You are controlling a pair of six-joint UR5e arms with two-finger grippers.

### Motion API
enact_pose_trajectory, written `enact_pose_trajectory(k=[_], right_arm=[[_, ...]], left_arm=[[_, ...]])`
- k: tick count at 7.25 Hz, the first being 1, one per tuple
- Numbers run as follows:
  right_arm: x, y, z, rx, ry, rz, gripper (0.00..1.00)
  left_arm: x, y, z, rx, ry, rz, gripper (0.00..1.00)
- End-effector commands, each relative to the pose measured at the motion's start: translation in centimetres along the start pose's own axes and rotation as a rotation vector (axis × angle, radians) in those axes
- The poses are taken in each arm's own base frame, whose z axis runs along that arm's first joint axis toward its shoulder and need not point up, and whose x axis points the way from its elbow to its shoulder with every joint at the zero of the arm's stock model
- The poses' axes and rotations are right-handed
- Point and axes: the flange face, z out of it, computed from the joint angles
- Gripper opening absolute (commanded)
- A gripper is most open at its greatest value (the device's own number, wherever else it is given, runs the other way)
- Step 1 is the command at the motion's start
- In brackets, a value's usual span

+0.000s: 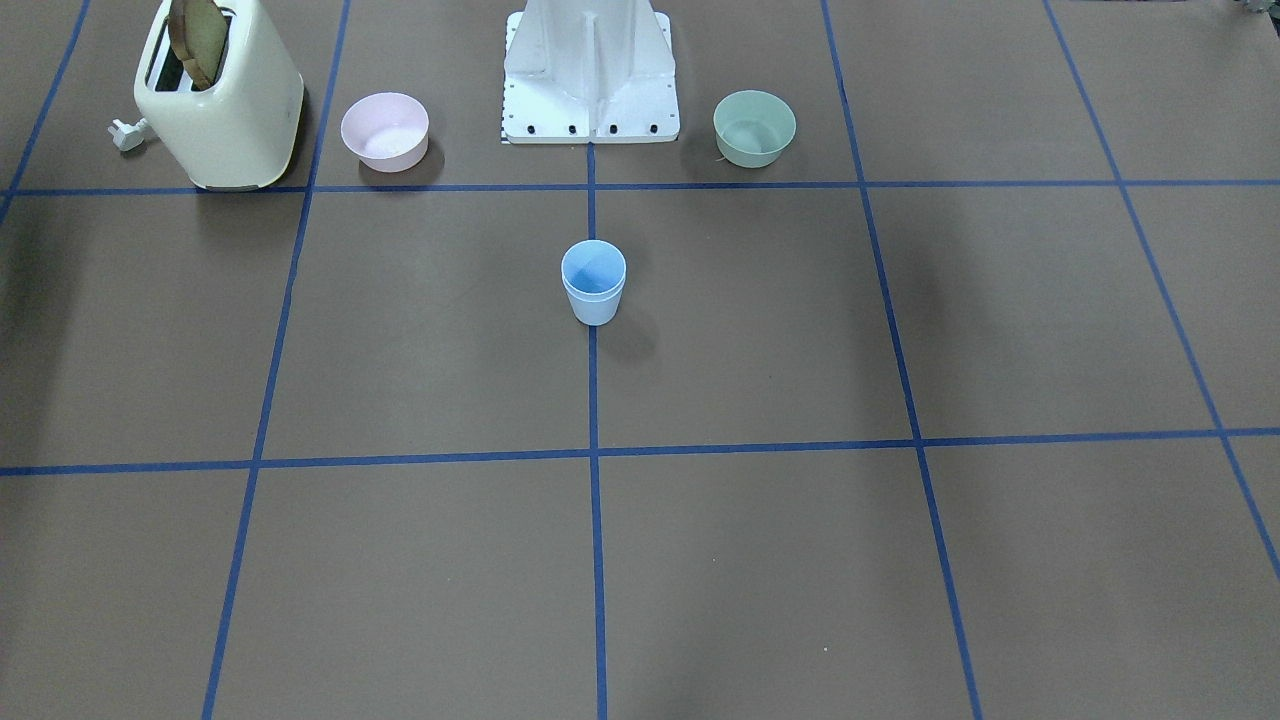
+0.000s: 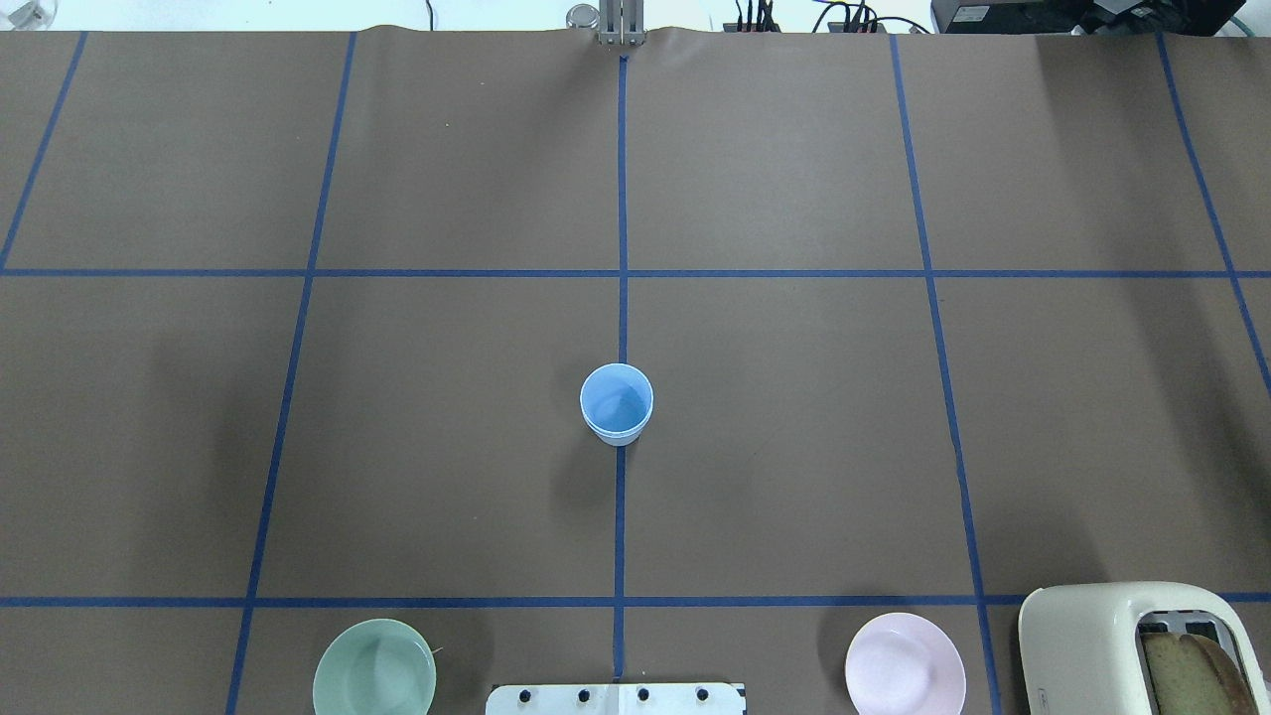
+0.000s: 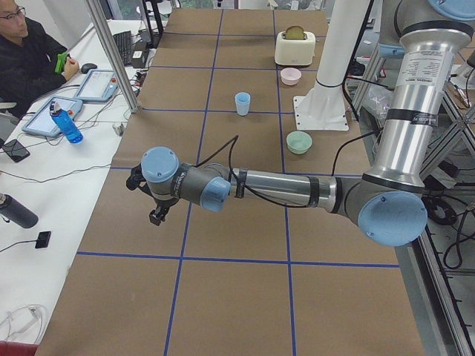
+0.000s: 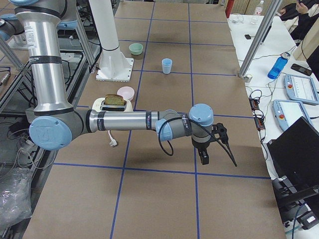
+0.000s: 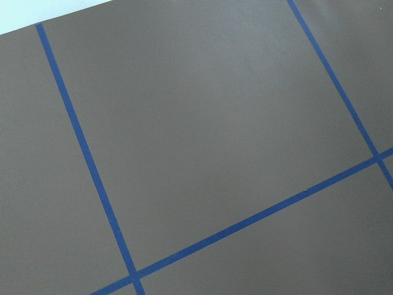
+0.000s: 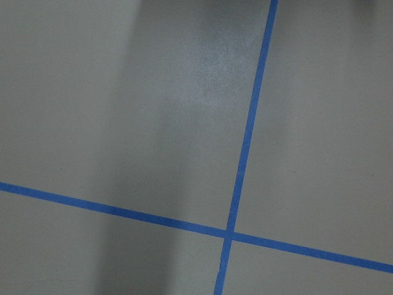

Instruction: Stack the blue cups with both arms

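Observation:
The two pale blue cups (image 1: 594, 283) stand nested one inside the other, upright on the centre tape line in front of the base. They also show in the overhead view (image 2: 617, 402) and small in both side views (image 3: 243, 103) (image 4: 167, 65). My left gripper (image 3: 152, 211) hangs above the table at its left end, far from the cups. My right gripper (image 4: 204, 157) hangs above the table at its right end, also far from them. Both show only in the side views, and both are open. Both wrist views show only table and tape.
A cream toaster (image 1: 220, 95) holding bread and a pink bowl (image 1: 385, 131) stand on my right near the white base (image 1: 590, 70). A mint-green bowl (image 1: 754, 127) stands on my left. Operators, tablets and a blue bottle (image 3: 65, 123) are at the side desk.

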Motion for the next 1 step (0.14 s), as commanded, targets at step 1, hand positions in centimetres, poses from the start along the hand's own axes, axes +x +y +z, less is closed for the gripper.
enact_pose_trajectory(k=[1], right_arm=[[0.08, 0.02, 0.11, 0.000, -0.001, 0.000, 1.00]], left_arm=[[0.08, -0.10, 0.02, 0.000, 0.000, 0.002, 0.97]])
